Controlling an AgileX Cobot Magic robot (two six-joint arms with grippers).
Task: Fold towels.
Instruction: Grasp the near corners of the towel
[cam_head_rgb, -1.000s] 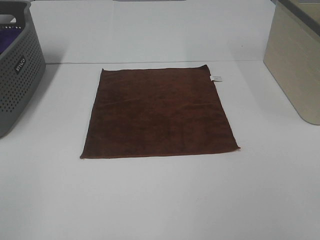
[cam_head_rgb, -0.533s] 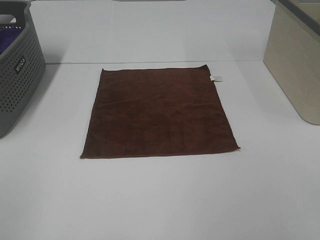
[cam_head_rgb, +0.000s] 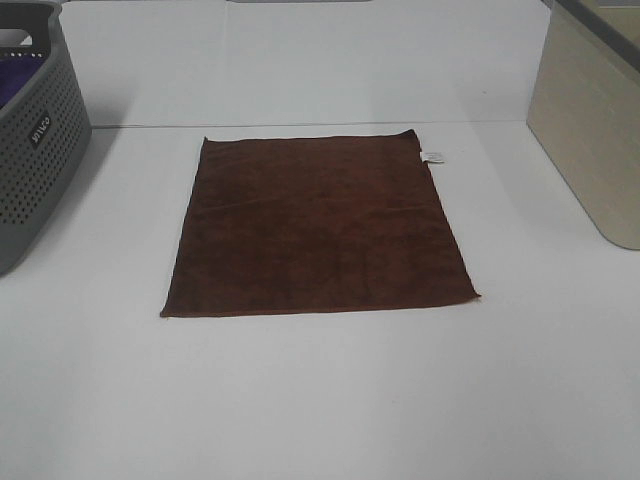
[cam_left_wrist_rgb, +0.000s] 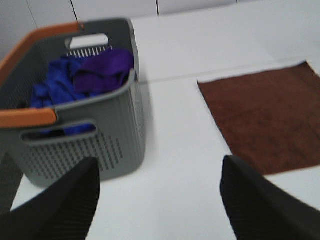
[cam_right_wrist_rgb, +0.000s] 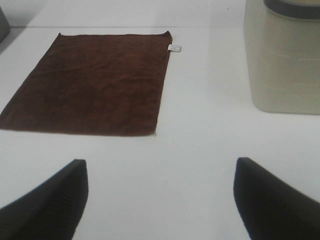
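A dark reddish-brown towel (cam_head_rgb: 318, 228) is seen spread flat mid-frame on the table (cam_head_rgb: 320, 400), a white tag (cam_head_rgb: 432, 156) at its upper right corner. The left gripper (cam_left_wrist_rgb: 159, 162) and right gripper (cam_right_wrist_rgb: 160, 162) are held wide open, empty, only their blurred tips shown.

White tabletop (cam_head_rgb: 320, 400) bearing a dark reddish-brown towel (cam_head_rgb: 318, 228) spread flat at centre, its white tag (cam_head_rgb: 432, 156) at the far right corner. Grey perforated basket (cam_head_rgb: 30, 150) stands left and beige bin (cam_head_rgb: 590, 130) right, both apart from the towel.
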